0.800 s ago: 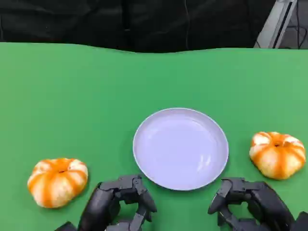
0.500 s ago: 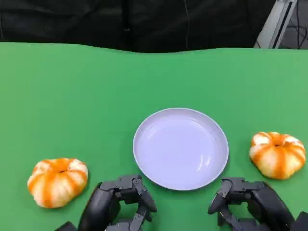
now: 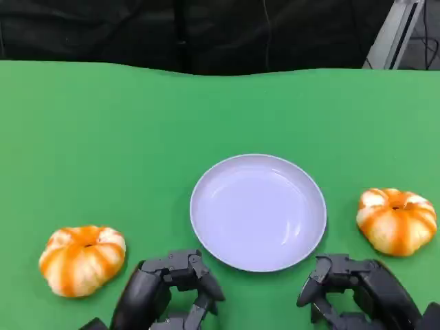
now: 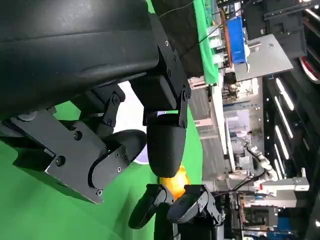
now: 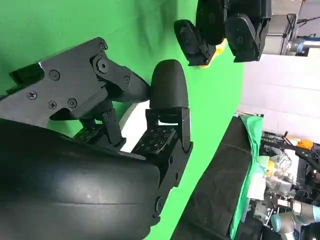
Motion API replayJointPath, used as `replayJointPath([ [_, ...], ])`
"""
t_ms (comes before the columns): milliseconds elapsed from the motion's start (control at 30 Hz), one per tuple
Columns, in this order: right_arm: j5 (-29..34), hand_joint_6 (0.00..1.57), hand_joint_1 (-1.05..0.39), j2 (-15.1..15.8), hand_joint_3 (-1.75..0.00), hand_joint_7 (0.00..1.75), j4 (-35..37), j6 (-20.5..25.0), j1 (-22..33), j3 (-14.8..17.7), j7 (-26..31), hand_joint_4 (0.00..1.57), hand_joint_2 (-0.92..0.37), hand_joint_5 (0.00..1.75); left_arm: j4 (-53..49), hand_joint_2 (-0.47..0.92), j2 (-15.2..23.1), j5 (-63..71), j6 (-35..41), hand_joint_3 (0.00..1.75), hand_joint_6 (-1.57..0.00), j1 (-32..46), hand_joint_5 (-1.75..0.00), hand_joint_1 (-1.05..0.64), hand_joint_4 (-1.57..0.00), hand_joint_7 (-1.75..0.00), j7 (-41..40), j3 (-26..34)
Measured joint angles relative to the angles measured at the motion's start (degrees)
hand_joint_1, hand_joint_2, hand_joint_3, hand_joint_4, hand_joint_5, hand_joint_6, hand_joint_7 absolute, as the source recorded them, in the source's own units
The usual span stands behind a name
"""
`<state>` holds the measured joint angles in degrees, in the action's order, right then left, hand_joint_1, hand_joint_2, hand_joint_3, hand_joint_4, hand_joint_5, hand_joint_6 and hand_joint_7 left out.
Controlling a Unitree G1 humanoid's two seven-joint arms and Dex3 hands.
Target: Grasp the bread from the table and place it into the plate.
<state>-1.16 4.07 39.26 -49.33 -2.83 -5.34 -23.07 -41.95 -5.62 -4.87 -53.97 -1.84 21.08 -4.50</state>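
While head view shows both breads (image 3: 82, 260) (image 3: 397, 221), left hand (image 3: 168, 289), right hand (image 3: 357, 289) curled, holding nothing.

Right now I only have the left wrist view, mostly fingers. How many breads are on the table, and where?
Observer: Two. The left bread lies left of the plate, the right bread on its right.
Operator: Anything in the plate?
Observer: No, both breads lie on the green cloth, apart from it.
Operator: I see orange near the right robot hand. Is it holding bread?
Observer: No. The right robot hand holds nothing; the right bread lies just beyond it. The left robot hand holds nothing either.
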Motion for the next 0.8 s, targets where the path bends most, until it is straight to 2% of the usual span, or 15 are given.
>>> replayJointPath([
  [33,0.08,0.84,-0.15,0.0,-0.92,1.18,0.0,0.0,0.0,0.0,0.12,0.8,-0.64,1.51,0.0,0.89,-0.01,-0.06,-0.08,0.21,-1.06,0.0,-0.17,-0.29,-1.03,-0.04,0.0,0.12],
  [167,0.21,0.84,-0.14,0.01,-0.93,1.17,0.0,0.01,0.0,0.0,0.54,0.8,-0.63,1.51,0.01,0.91,-0.11,-1.11,-0.16,0.11,-0.92,-0.01,-0.03,-0.32,-0.96,0.0,0.02,0.56],
  [333,0.34,0.85,-0.14,0.05,-0.94,1.17,0.01,0.0,-0.1,0.0,0.82,0.81,-0.63,1.51,2.65,0.92,0.28,-2.56,1.33,0.08,-0.66,0.25,0.0,-0.41,-0.75,0.0,0.65,0.24],
  [400,0.34,0.85,-0.14,0.06,-0.94,1.17,0.01,0.0,-0.17,0.0,0.83,0.81,-0.63,1.51,3.99,0.92,0.42,-3.95,2.26,0.08,-0.64,0.31,0.0,-0.42,-0.73,0.0,2.57,-0.25],
  [467,0.33,0.85,-0.13,0.06,-0.94,1.17,0.01,0.01,-0.2,0.0,0.83,0.81,-0.63,1.51,5.22,0.92,0.53,-5.0,3.17,0.14,-0.45,0.56,0.0,-0.53,-0.55,0.0,4.05,-0.45],
  [500,0.33,0.85,-0.13,0.06,-0.94,1.17,0.01,0.01,-0.22,-0.01,0.83,0.81,-0.63,1.5,6.17,0.92,0.67,-5.59,3.86,0.16,-0.41,0.92,0.0,-0.56,-0.51,0.0,4.71,-0.53],
  [800,0.21,0.84,-0.14,0.07,-0.92,1.17,0.5,-0.02,-0.42,-0.01,0.76,0.81,-0.64,1.49,20.3,0.92,3.17,-6.23,7.97,0.21,-0.34,4.3,0.0,-0.64,-0.45,0.0,4.44,0.44],
])
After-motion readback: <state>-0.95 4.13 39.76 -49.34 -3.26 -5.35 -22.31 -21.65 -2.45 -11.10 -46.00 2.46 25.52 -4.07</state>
